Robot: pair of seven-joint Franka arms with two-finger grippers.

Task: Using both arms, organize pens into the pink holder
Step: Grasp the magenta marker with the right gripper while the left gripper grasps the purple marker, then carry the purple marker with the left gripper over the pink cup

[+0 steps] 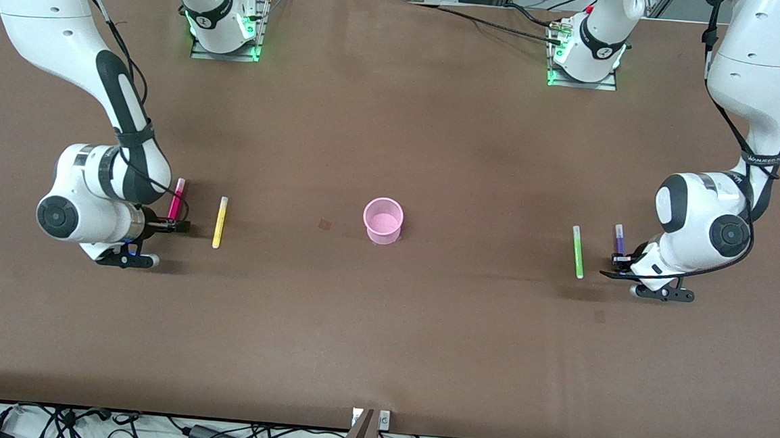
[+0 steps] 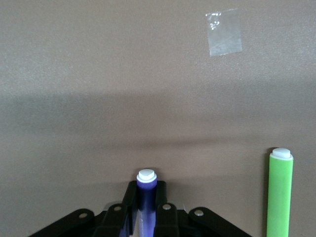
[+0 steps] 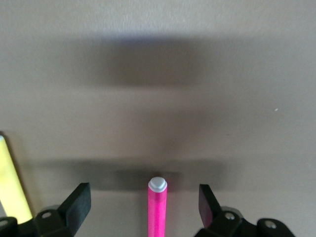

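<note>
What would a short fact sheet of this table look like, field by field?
Cup: pink cup, mid-table, nothing in it
Left gripper: shut on purple pen, at the table
Right gripper: open around magenta pen, not gripping
Loose pens: green pen beside the purple, yellow pen beside the magenta

Arm shells: glossy white, rounded segments, on both the left arm (image 1: 744,78) and the right arm (image 1: 49,29).
Joint bands: black, with round dark end caps at the wrists.
Cables: thin black, dangling along each arm.
Bases: white collars with a black ring and mark, green lights, on metal plates.
Left claw (image 2: 146,210): black fingers, silver screws.
Right claw (image 3: 144,205): black, same build.
</note>
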